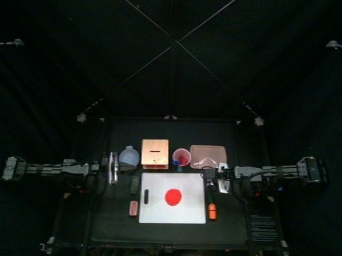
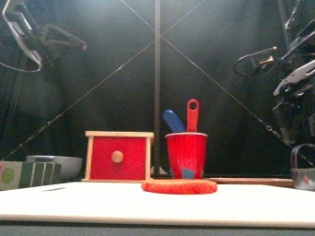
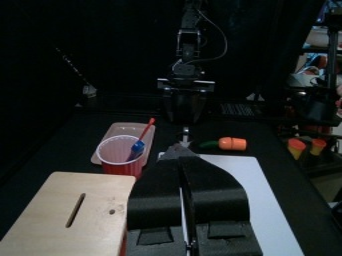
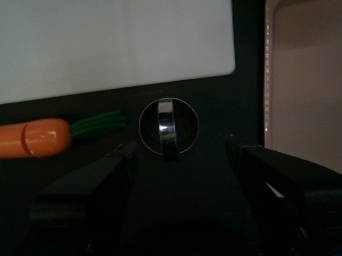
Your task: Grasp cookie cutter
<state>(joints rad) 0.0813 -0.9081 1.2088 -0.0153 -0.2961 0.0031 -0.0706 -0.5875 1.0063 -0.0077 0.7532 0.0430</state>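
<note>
The cookie cutter is a small metal ring sitting flat on the black table, beside the white mat's edge. My right gripper is open, its two fingers spread wide on either side, and the ring sits just ahead of the tips, untouched. In the top view the right gripper hangs at the mat's right edge. My left gripper is shut with nothing in it and rests at the table's left side.
A toy carrot lies next to the cutter. A red disc lies on the mat. Behind it stand a wooden box, a red cup with utensils, and a pinkish tray.
</note>
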